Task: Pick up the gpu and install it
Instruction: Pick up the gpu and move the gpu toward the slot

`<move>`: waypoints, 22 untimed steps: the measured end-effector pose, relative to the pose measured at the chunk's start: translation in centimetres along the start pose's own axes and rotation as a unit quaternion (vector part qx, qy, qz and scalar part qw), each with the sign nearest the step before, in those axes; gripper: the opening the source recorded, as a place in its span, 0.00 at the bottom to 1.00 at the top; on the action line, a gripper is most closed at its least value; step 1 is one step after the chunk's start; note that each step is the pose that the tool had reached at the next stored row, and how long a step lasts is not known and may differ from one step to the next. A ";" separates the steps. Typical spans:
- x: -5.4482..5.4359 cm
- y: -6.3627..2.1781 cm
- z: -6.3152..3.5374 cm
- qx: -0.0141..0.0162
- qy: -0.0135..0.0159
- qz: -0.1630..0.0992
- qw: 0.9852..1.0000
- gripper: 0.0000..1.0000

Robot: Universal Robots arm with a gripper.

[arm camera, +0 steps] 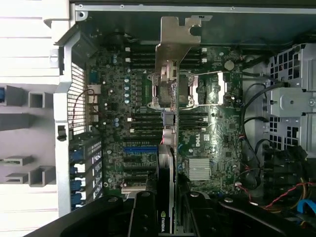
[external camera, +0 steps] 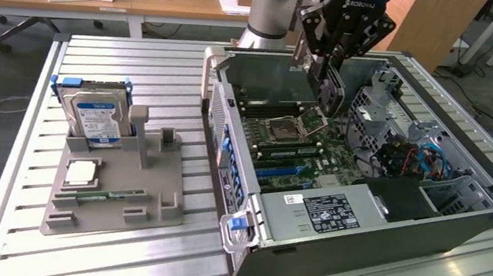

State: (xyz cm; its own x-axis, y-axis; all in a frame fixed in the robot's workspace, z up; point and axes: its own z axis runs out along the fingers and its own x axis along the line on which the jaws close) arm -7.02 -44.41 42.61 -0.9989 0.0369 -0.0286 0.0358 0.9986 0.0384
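The gpu [external camera: 334, 95], a thin black card, hangs on edge over the open computer case [external camera: 347, 222], above the motherboard's CPU socket [external camera: 284, 127]. My gripper [external camera: 329, 63] is shut on its upper end. In the wrist view the gpu [arm camera: 169, 123] runs edge-on away from my gripper [arm camera: 168, 217], with black fingers [arm camera: 143, 212] on either side of it. Its silvery end bracket [arm camera: 174, 39] points toward the case wall. The card is above the board and touches no slot.
On the exterior view's left a grey holder [external camera: 114, 193] carries a silver hard drive [external camera: 94, 116], a narrow green memory stick [external camera: 100, 196] and a square chip [external camera: 83, 173]. Inside the case are blue expansion slots [arm camera: 140, 148], drive cages [arm camera: 291, 98] and cables [external camera: 417, 158].
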 end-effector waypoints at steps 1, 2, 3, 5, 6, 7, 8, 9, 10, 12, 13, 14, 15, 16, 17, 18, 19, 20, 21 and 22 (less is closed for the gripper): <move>-0.4 0.01 0.01 0.000 0.000 0.000 1.000 0.26; -0.7 0.03 0.02 0.000 0.000 0.000 1.000 0.26; -1.1 0.05 0.03 0.000 0.000 0.000 1.000 0.26; -1.8 0.08 0.06 0.000 0.000 0.000 1.000 0.26; -2.2 0.10 0.07 0.000 0.000 0.000 1.000 0.26; -2.5 0.12 0.08 0.000 0.000 0.000 1.000 0.26; -2.9 0.14 0.09 0.000 0.000 0.000 1.000 0.26; -3.2 0.15 0.10 0.000 0.000 0.000 1.000 0.26; -3.6 0.17 0.11 0.000 0.000 0.000 1.000 0.26; -4.4 0.21 0.13 0.000 0.000 0.000 1.000 0.26; -4.8 0.23 0.15 0.000 0.000 0.000 1.000 0.26; -5.2 0.25 0.16 0.000 0.000 0.000 1.000 0.26; -5.6 0.26 0.17 0.000 0.000 0.000 1.000 0.26; -6.0 0.28 0.18 0.000 0.000 0.000 1.000 0.26; -6.4 0.30 0.20 0.000 0.000 0.000 1.000 0.26; -6.8 0.32 0.21 0.000 0.000 0.000 1.000 0.26; -7.1 0.34 0.22 0.000 0.000 0.000 1.000 0.26; -7.5 0.36 0.23 0.000 0.000 0.000 1.000 0.26; -7.7 0.37 0.24 0.000 0.000 0.000 1.000 0.26; -8.0 0.39 0.25 0.000 0.000 0.000 1.000 0.26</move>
State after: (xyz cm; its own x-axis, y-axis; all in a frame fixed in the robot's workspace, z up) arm 1.01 -44.31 42.61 -0.9989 0.0369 -0.0285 0.0358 0.9986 0.0384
